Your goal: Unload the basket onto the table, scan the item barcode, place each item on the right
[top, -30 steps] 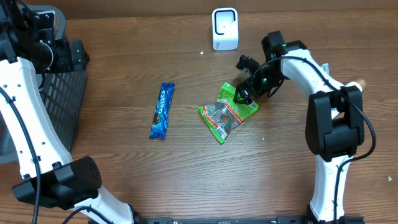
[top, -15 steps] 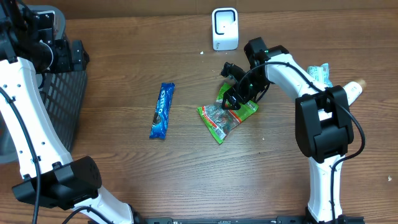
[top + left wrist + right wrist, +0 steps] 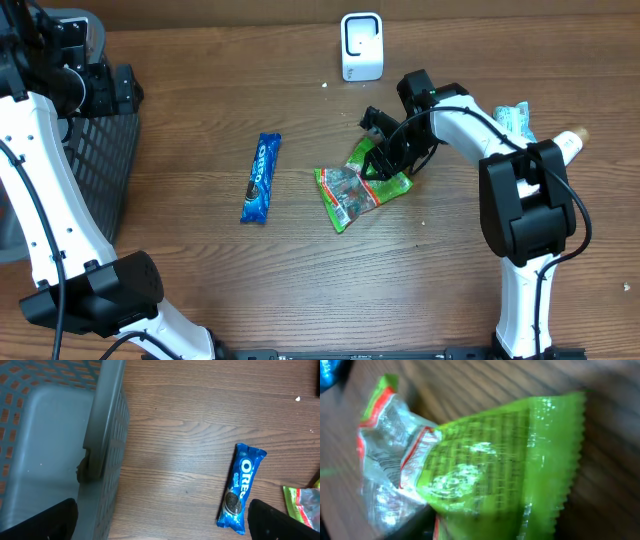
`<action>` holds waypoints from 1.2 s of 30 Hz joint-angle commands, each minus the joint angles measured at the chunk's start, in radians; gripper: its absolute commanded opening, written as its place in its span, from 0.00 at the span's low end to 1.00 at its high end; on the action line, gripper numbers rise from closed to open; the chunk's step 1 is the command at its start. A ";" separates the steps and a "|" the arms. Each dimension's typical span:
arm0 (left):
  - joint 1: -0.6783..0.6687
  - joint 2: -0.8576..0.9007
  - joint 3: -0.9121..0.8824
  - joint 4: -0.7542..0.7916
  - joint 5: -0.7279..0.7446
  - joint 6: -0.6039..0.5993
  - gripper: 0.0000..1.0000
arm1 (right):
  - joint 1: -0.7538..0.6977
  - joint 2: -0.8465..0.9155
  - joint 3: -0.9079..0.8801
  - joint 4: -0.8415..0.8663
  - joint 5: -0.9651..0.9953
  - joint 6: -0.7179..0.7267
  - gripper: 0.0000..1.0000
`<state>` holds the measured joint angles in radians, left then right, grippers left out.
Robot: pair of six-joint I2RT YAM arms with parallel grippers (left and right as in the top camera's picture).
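Right tool (image 3: 384,160) sits on the green snack packet (image 3: 346,190) mid-surface (image 3: 300,270) (grip can't be told). Left tool (image 3: 165,521) is spread wide by the basket (image 3: 106,435), with the Oreo pack (image 3: 241,491) near.

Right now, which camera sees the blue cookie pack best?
The left wrist view: the blue cookie pack lies whole and large there, its white lettering readable. The overhead view shows it whole too, but small. The right wrist view is filled by the green packet, not the cookies.
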<state>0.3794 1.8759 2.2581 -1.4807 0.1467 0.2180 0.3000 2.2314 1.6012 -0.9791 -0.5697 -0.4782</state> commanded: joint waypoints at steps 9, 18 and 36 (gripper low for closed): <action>-0.008 -0.019 0.002 0.000 0.011 0.021 1.00 | 0.007 0.071 -0.084 -0.060 0.102 0.304 0.04; -0.008 -0.019 0.002 0.000 0.011 0.021 1.00 | -0.027 0.008 -0.047 -0.079 -0.217 0.314 0.04; -0.008 -0.019 0.002 0.000 0.011 0.021 1.00 | -0.146 -0.251 -0.045 -0.041 -0.776 0.322 0.04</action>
<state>0.3794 1.8759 2.2581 -1.4803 0.1467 0.2180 0.1928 2.0163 1.5509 -0.9989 -1.1522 -0.1589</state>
